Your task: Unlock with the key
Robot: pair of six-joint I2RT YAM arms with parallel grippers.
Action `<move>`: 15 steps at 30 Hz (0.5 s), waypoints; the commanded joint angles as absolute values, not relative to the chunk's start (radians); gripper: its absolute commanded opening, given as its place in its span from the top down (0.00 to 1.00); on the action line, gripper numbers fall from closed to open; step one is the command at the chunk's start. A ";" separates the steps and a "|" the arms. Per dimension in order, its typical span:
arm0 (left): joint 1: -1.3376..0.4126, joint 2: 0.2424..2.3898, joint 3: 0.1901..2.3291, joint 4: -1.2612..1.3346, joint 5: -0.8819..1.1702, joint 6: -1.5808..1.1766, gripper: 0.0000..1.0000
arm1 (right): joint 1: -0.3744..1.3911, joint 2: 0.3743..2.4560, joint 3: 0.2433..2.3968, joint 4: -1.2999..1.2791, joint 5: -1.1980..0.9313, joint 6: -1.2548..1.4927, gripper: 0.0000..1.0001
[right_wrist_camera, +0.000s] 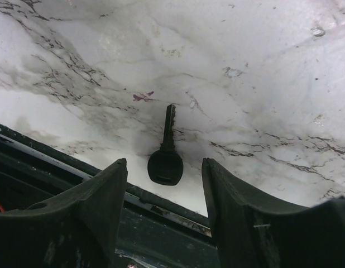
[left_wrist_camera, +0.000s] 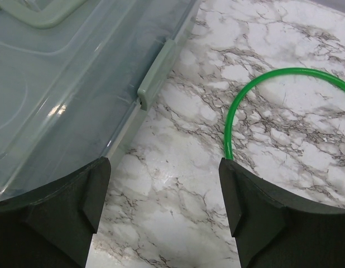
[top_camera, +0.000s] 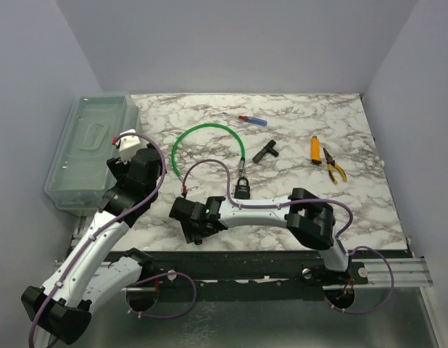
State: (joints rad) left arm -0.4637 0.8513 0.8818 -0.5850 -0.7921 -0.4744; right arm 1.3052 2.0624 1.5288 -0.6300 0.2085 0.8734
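Right wrist view: small black-headed metal key (right_wrist_camera: 165,151) flat on the white marble surface (right_wrist_camera: 262,67), sitting between the two fingers of the right end effector (right_wrist_camera: 164,167). Head is nearest the end effector, blade points away. Jaws spread, one finger each side of the key, neither touching it (close to the surface's near edge).

Top external view: right end effector (top_camera: 197,233) is low over the surface. Small black padlock (top_camera: 242,188) sits near it, farther out and to its right, on one end of a green looped cable (top_camera: 202,130).

Left wrist view: left end effector (left_wrist_camera: 164,173) spread wide, nothing between the fingers, bare marble beneath. Clear plastic lidded box (left_wrist_camera: 61,84) lies ahead-left of it, the green cable (left_wrist_camera: 262,84) ahead-right, its near end just beside the right finger (left_wrist_camera: 245,195).
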 commanded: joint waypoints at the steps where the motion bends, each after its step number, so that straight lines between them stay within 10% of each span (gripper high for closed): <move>1: -0.450 0.850 0.867 -0.579 -0.804 -0.483 0.16 | 1.339 2.109 1.592 -0.726 0.234 0.864 0.39; 15: -0.442 0.841 0.862 -0.578 -0.780 -0.485 0.17 | 1.368 2.224 1.684 -0.859 0.309 0.897 0.52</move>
State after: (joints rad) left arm -0.4503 0.8516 0.8745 -0.5846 -0.7902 -0.4782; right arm 1.3594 2.1681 1.6730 -0.7830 0.2523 0.8795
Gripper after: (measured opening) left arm 0.834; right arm 0.496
